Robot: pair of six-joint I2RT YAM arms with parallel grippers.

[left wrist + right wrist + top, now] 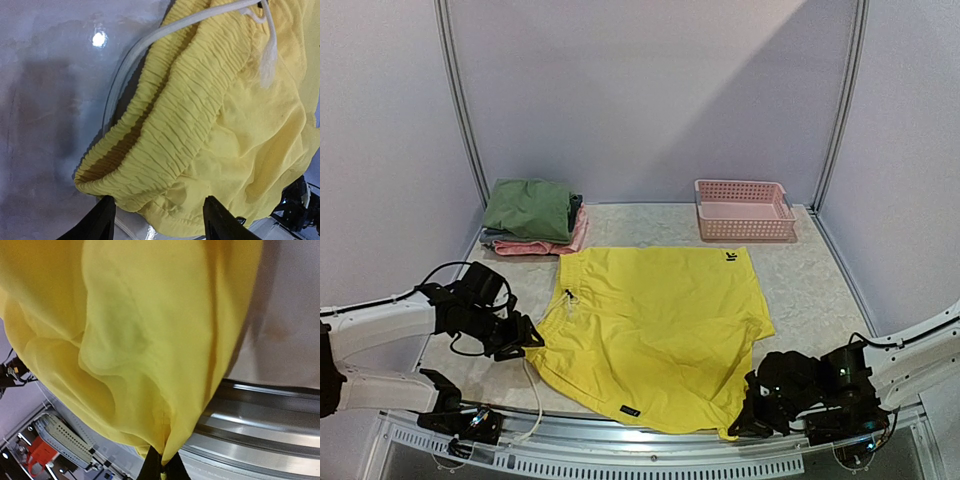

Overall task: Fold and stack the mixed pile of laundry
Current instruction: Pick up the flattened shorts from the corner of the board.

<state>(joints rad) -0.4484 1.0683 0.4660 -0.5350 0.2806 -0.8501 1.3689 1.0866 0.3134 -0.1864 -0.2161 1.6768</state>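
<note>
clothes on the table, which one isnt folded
The yellow shorts, spread open mid-table; the green shirt and pink garment sit folded, stacked back left.

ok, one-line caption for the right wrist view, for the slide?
Right gripper pinching an edge of the yellow shorts, fabric fanning out from the pinch, metal table rail behind.

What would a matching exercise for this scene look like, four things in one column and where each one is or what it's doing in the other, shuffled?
Things:
1. yellow shorts
2. pink basket
3. folded green garment
4. right gripper

Places or states:
A. far left, on top of a pink garment
B. shut on a near corner of yellow fabric
C. spread out in the middle
D. far right

Pairs: 1-C, 2-D, 3-A, 4-B
</note>
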